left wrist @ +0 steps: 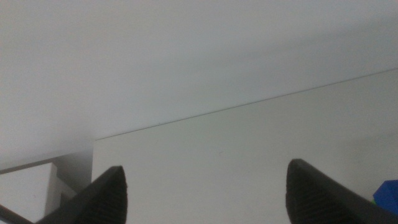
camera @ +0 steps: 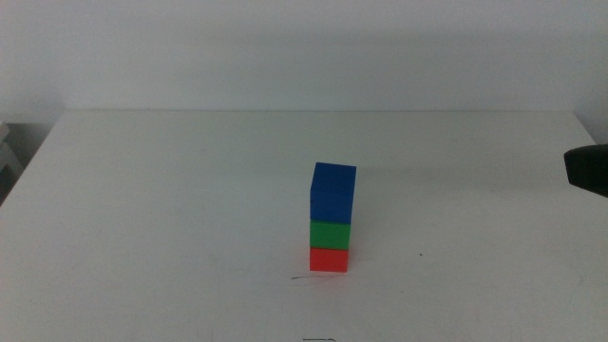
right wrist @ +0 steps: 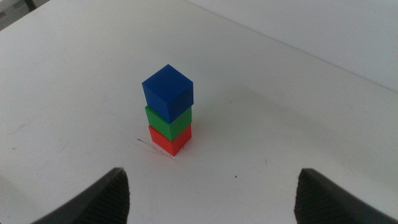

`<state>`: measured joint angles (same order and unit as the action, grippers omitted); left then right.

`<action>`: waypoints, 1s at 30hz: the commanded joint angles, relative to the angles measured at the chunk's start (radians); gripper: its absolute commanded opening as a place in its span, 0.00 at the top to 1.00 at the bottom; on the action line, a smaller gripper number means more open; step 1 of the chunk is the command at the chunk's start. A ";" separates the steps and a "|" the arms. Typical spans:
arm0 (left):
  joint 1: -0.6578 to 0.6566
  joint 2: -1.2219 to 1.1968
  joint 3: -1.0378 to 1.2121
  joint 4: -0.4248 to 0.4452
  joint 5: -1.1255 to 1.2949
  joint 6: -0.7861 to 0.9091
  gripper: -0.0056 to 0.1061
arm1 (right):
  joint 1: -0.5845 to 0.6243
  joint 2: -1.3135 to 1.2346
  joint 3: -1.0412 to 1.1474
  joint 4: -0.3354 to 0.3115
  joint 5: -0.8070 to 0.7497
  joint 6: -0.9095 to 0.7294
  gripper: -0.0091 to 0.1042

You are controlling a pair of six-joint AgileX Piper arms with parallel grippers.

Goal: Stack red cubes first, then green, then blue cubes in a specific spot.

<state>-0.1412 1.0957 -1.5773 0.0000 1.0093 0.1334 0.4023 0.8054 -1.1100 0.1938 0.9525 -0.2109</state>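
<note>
Middle view: the red cube sits on the white table right at the thin dark line, the green cube on it, and the blue cube on top, slightly skewed. A dark bit at the right edge, well away from the stack, is probably the right arm.

Left wrist view: left gripper has its fingers wide apart, nothing between; a blue sliver of the stack shows.

Right wrist view: right gripper is also spread wide, empty, back from the stack. The cubes look light, rigid and matte, so I'd pinch opposite flat sides. Nothing's in the way.
</note>
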 commanded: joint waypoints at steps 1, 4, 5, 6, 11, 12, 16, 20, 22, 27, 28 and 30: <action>0.002 -0.004 -0.022 -0.010 -0.076 -0.002 0.20 | -0.007 -0.005 -0.025 0.001 -0.057 -0.015 0.32; 0.002 0.005 -0.022 -0.010 -0.076 -0.002 0.20 | -0.007 -0.005 -0.025 0.001 -0.057 -0.015 0.32; 0.002 0.012 -0.022 -0.010 -0.076 -0.002 0.20 | -0.007 -0.005 -0.025 0.001 -0.057 -0.015 0.32; 0.002 0.012 -0.022 -0.009 -0.076 -0.002 0.20 | -0.007 -0.005 -0.025 0.001 -0.057 -0.015 0.32; 0.002 -0.065 -0.022 0.000 -0.063 -0.002 0.20 | -0.007 -0.005 -0.011 -0.019 -0.058 -0.015 0.32; 0.002 -0.086 -0.022 0.007 -0.058 -0.002 0.20 | -0.007 -0.006 -0.004 -0.026 -0.058 -0.015 0.32; 0.002 -0.133 -0.017 0.061 -0.036 -0.002 0.20 | -0.009 -0.008 0.043 -0.050 -0.123 -0.015 0.32; 0.002 -0.194 0.076 0.076 -0.085 -0.002 0.20 | -0.009 -0.050 0.171 -0.052 -0.366 -0.015 0.32; 0.002 -0.250 0.171 0.095 -0.180 -0.002 0.20 | -0.009 -0.089 0.252 -0.067 -0.504 -0.015 0.32; 0.002 -0.429 0.480 0.121 -0.453 -0.002 0.20 | -0.038 -0.250 0.477 -0.200 -0.616 -0.015 0.32; 0.002 -0.468 0.540 0.121 -0.488 -0.002 0.20 | -0.053 -0.285 0.508 -0.218 -0.613 -0.015 0.32; 0.002 -0.547 0.646 0.121 -0.535 -0.002 0.20 | -0.106 -0.375 0.586 -0.236 -0.608 -0.015 0.32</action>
<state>-0.1412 0.5876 -0.9703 0.1149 0.6038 0.1343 0.3287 0.4796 -0.5449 -0.0080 0.4263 -0.2121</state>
